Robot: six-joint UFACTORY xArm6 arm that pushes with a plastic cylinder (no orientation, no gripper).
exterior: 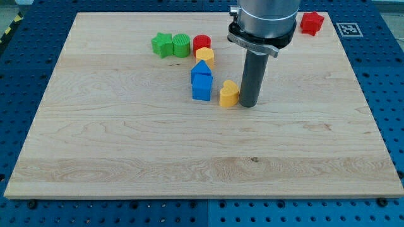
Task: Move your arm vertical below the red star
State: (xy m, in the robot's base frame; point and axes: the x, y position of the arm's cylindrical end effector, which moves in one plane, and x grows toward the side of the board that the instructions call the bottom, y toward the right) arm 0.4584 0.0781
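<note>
The red star (311, 22) lies at the view's top right corner of the wooden board (126, 145). My tip (248, 104) rests on the board near the middle, well to the left of and below the star. It stands just right of a yellow heart block (228, 93), touching or almost touching it. A blue block (202, 87) with a blue pointed block (201, 68) above it lies left of the heart.
A yellow block (205, 56), a red round block (202, 43), a green round block (181, 45) and a green star (162, 45) cluster at the top centre-left. The board sits on a blue perforated table (391, 94).
</note>
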